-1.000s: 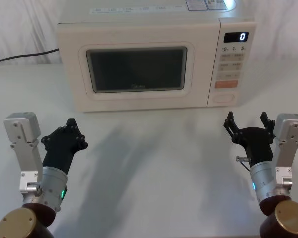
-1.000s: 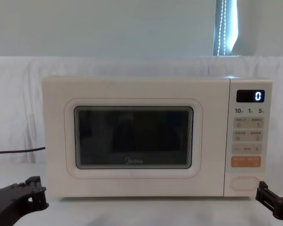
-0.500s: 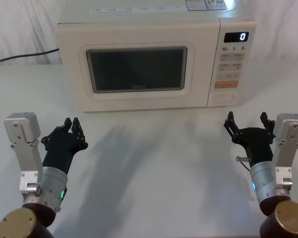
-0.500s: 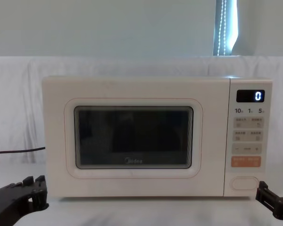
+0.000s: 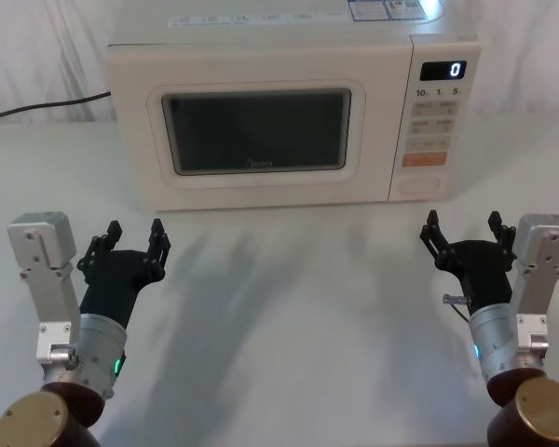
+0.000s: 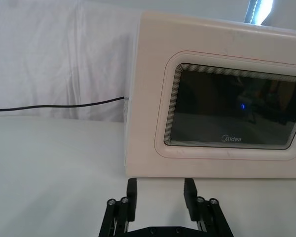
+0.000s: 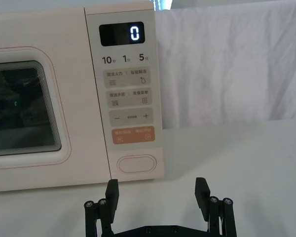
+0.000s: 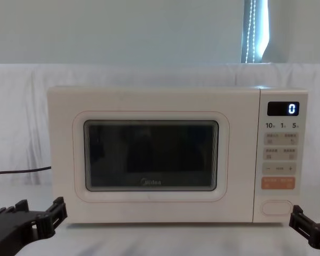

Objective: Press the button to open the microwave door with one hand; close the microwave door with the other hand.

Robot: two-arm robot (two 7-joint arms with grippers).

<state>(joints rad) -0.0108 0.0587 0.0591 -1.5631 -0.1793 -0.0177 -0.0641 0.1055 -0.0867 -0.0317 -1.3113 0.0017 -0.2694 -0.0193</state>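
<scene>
Microwave door (image 5: 259, 130) sits flush with the cabinet, its dark window and the small logo under the glass facing me across the white table (image 5: 289, 307). To its right on the control panel (image 5: 431, 116), the display (image 5: 443, 70) reads 0, and at the very bottom of that panel, just under the orange button (image 5: 424, 159), lies the button (image 5: 420, 183) I am meant to press — blank, cream, pill-shaped. Nothing of mine is touching it.

My right gripper (image 5: 464, 235) hangs over the table in front of the panel, well short of the microwave, its black fingers (image 7: 202, 190) spread wide; in the right wrist view the button sits between and beyond the two prongs. My left gripper (image 5: 131, 240) is on the other side, in front of the door's left part and likewise apart from it, its fingers (image 6: 131, 190) also parted — in the left wrist view they frame the lower left corner of the cabinet. In the chest view both grippers come in low at the corners, their fingertips reaching above the line of the microwave's base.

A black power cord (image 6: 54, 105) trails from the microwave's left side along the white backdrop.
</scene>
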